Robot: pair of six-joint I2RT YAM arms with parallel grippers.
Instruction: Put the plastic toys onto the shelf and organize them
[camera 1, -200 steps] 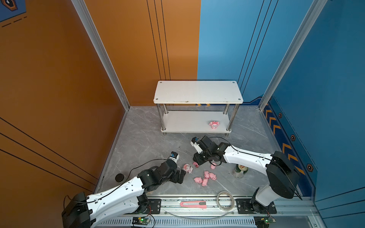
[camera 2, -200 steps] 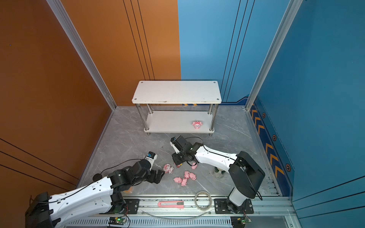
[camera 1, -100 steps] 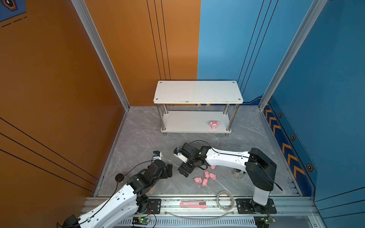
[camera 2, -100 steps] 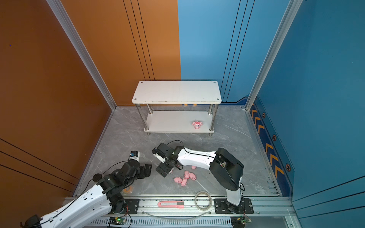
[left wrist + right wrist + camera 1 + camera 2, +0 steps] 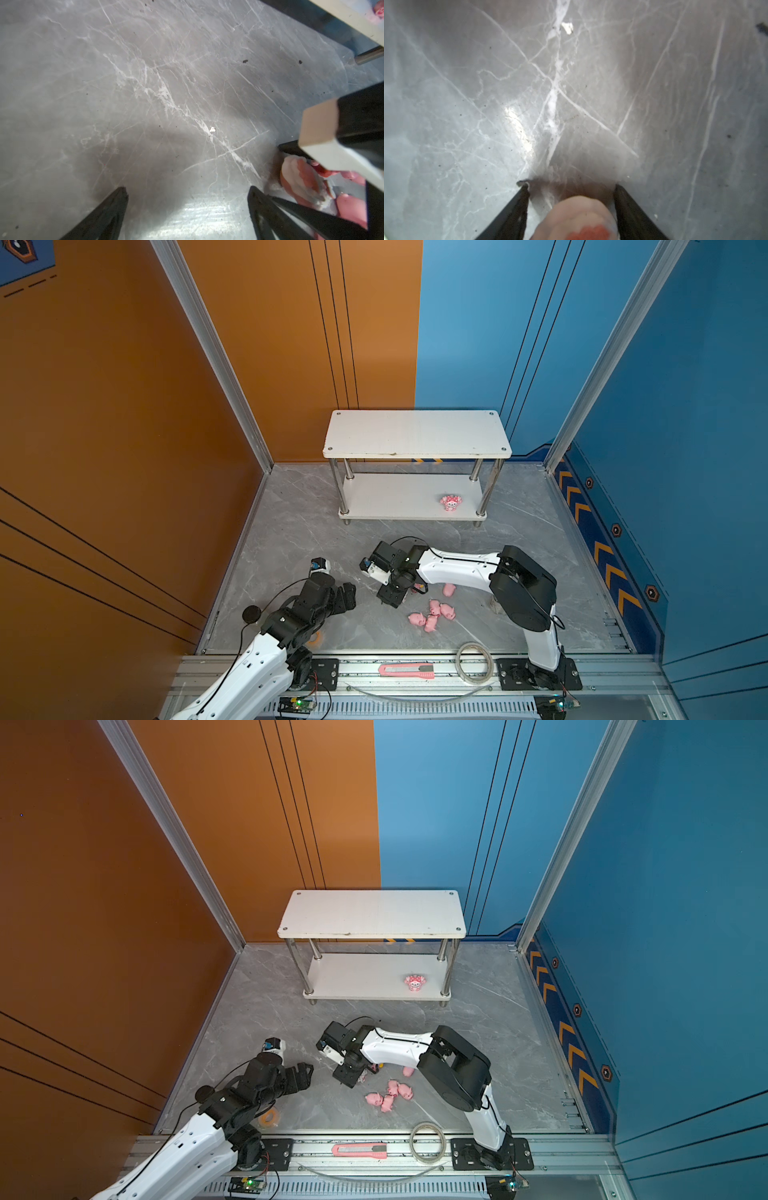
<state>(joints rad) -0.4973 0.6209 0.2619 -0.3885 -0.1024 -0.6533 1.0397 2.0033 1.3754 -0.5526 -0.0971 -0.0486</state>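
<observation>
Down on the grey marble floor [image 5: 467, 104], the pale pink plastic figurine [image 5: 577, 216] with a red patch sits between the jaws of your right gripper [image 5: 571, 185], can't tell if they're pinching yet, while your left gripper [image 5: 187, 188] gapes empty nearby.

You can count five small pink plastic pigs [image 5: 434, 606]. Of the larger cartoon toys, two show clearly: one pink-and-white figurine [image 5: 451, 502] and one pale pink figurine with a red patch [image 5: 577, 220]. There is one white two-tier shelf with chrome legs [image 5: 415, 433], one long pink utility knife [image 5: 406, 670], one coil of clear tube [image 5: 475, 662] and one roll of yellowish tape [image 5: 269, 1117].
</observation>
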